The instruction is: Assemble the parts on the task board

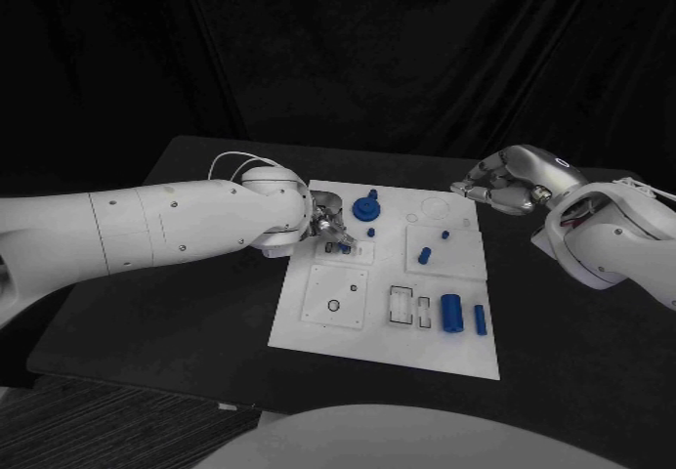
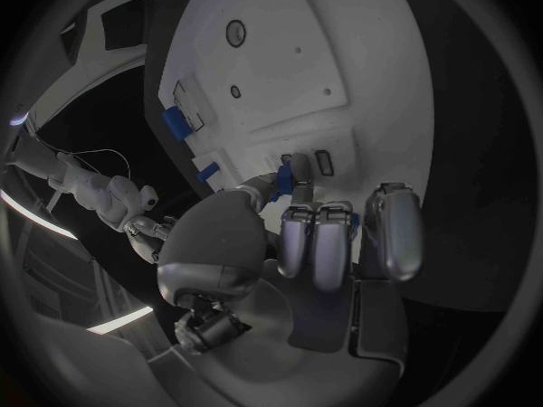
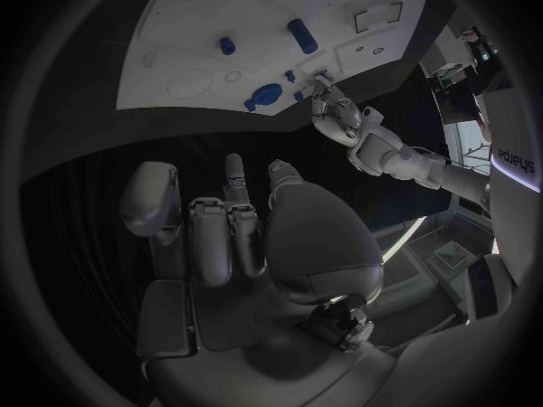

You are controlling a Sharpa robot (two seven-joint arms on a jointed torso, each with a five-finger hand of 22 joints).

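Observation:
The white task board (image 1: 378, 327) lies in the middle of the black table. My left hand (image 1: 325, 225) is over the board's far left part. Its thumb and a finger pinch a small blue part (image 2: 283, 180) above the board's surface (image 2: 328, 72), next to a small slot. My right hand (image 1: 504, 183) hovers off the board's far right corner, fingers curled in with nothing in them (image 3: 232, 222). A round blue part (image 1: 367, 208) stands just beyond the left hand.
Other blue parts sit on the board: a small peg (image 1: 443, 234), a short cylinder (image 1: 424, 255), a large cylinder (image 1: 451, 313) and a slim bar (image 1: 481, 319). Empty outlined recesses (image 1: 401, 305) lie at the near middle. Black table (image 1: 169, 322) surrounds the board.

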